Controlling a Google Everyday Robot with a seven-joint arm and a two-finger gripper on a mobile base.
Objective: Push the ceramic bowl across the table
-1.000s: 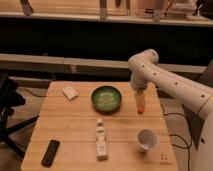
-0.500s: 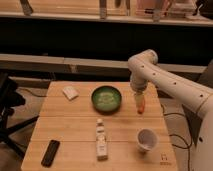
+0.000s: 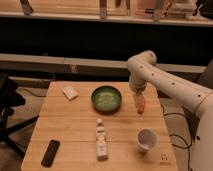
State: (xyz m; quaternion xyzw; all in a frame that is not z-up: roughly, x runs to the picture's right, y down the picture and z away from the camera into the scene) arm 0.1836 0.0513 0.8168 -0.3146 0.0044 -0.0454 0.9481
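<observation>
- You will find little change against the views taken a second and half a second ago. The ceramic bowl sits on the same spot of the table, and the gripper hangs in almost the same place beside it.
- The bowl stands upright on the far half of the table, about mid-width, with its pale speckled inside facing up. Nothing touches it.
- The gripper points downward just to the right of the bowl, near the table's right edge. It is apart from the rim, with a strip of bare wood between them.
- I cannot tell the gripper's state (its lower end shows only as an orange-red patch). Nor can I tell whether it touches the wood.
- The arm comes in from the right and bends at a white elbow above the table's far right corner. Its lower part is cut off by the right border.
- The other items also lie where they did:
  - the white cup, near right, well apart from the bowl;
  - the small bottle, lying on its side at the near middle;
  - the dark flat device, near left;
  - the small white object, far left.
- The small white object is too indistinct to identify.
- The logo at the near right corner is visible but cannot be read.
- The table's near edge is cut off by the bottom border.
- A dark shape left of the table is cut off by the left border and cannot be made out.
</observation>
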